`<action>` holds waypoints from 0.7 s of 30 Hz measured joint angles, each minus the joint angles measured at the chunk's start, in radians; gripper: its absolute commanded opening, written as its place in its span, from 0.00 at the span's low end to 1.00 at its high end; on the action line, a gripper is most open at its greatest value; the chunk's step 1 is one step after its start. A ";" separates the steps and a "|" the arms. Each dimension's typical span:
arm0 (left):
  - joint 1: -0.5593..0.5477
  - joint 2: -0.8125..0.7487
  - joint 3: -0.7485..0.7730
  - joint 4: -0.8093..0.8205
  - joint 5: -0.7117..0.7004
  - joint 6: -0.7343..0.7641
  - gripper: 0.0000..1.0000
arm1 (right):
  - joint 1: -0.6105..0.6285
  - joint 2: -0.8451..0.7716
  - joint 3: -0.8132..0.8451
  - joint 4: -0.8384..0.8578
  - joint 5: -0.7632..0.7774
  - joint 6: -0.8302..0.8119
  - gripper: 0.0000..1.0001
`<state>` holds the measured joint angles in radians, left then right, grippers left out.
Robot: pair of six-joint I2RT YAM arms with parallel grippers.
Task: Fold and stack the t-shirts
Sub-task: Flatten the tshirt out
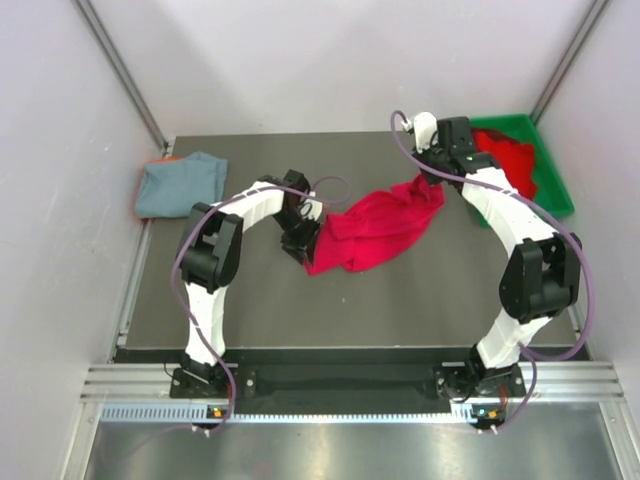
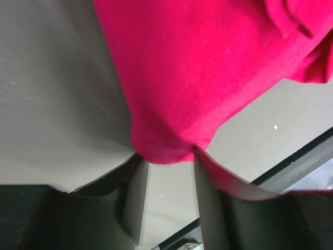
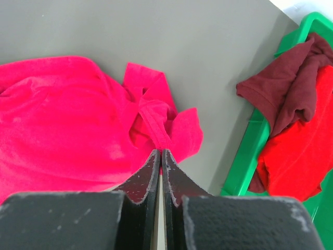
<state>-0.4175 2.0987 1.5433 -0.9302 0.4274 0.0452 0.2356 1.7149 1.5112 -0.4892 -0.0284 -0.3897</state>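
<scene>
Lit brightly and evenly from overhead, with only soft, faint shadows on the dark tabletop (image 1: 400, 300). Pale sheen on the metal sheet (image 1: 330, 450) (nearest edge, overhead view). Sharp from above; soft and dim up close around the left hand (image 2: 167, 153), with the red t-shirt (image 2: 197, 67) oversaturated and its weave lost.

No writing to read in any view.
We find no letters, numbers, brand marks or signs on the red t-shirt (image 1: 375, 232), the green bin (image 1: 552, 165) or the bench (image 1: 400, 300); nothing resolves into a word or figure from above or from either wrist.
</scene>
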 measured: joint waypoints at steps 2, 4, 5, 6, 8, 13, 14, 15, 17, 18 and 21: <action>0.000 0.006 0.008 0.001 0.001 -0.006 0.01 | 0.000 -0.004 -0.011 0.002 0.000 0.000 0.00; 0.000 0.015 0.013 0.001 0.000 0.002 0.00 | 0.000 -0.005 -0.014 0.002 0.000 0.000 0.00; 0.000 0.020 0.016 0.001 0.000 0.002 0.00 | 0.000 -0.005 -0.014 0.002 0.000 0.000 0.00; 0.000 0.022 0.017 0.000 -0.001 0.002 0.00 | 0.000 -0.005 -0.014 0.002 0.000 0.000 0.00; 0.002 0.021 0.023 -0.010 -0.008 0.006 0.00 | 0.000 -0.006 -0.014 0.003 0.001 0.000 0.00; 0.034 -0.026 0.037 -0.008 -0.069 0.014 0.00 | -0.003 -0.008 -0.008 0.009 0.008 0.010 0.00; 0.048 -0.057 0.038 0.000 -0.092 0.019 0.00 | -0.003 -0.010 -0.003 0.010 0.010 0.016 0.00; 0.064 -0.094 0.039 0.013 -0.122 0.034 0.00 | -0.003 -0.013 0.009 0.009 0.012 0.021 0.00; 0.090 -0.195 0.041 0.055 -0.185 0.063 0.00 | -0.007 -0.016 0.046 0.010 0.016 0.034 0.00; 0.100 -0.249 0.047 0.080 -0.218 0.080 0.00 | -0.010 -0.016 0.074 0.007 0.017 0.039 0.00; 0.110 -0.389 0.102 0.159 -0.306 0.137 0.00 | -0.014 -0.019 0.188 0.009 0.018 0.061 0.00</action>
<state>-0.3073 1.7092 1.6451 -0.7715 0.1219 0.1818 0.2214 1.6958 1.6989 -0.4805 -0.0101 -0.3283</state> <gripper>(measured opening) 0.040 0.007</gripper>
